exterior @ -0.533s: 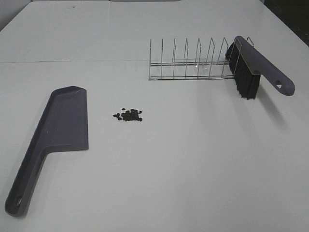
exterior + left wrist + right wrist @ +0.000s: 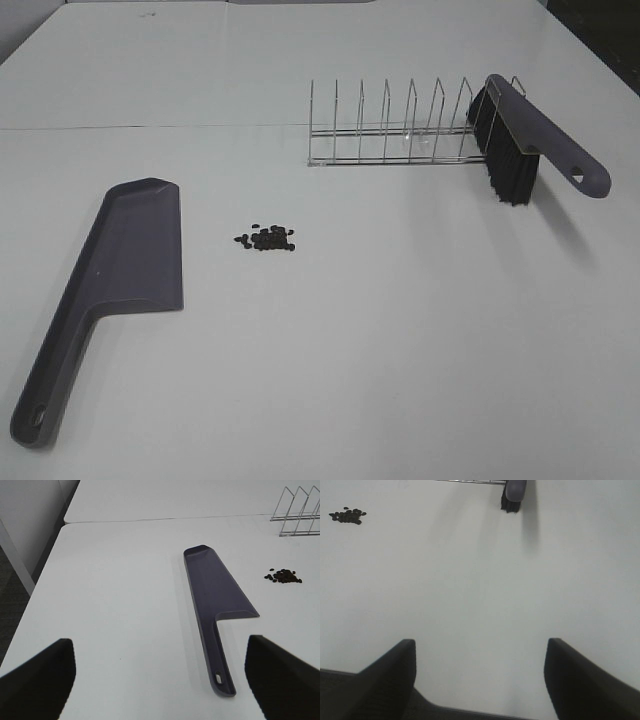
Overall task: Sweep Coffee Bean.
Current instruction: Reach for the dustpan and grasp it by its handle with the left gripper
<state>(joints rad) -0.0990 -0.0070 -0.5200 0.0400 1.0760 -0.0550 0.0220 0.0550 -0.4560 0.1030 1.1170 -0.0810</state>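
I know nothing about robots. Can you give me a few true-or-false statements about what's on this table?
1. The tiny dark brown coffee beans lie inside the long-handled grey-purple plastic dustpan. False: they sit on the white table beside it, not touching.
2. The grey-purple brush with black bristles leans against the silver wire rack. True.
3. The left claw grips the dustpan. False: it is open and empty.
4. The right claw is open, holding nothing. True.

Brush (image 2: 516, 490) & rack (image 2: 300, 510) cut off at wrist-view edges.
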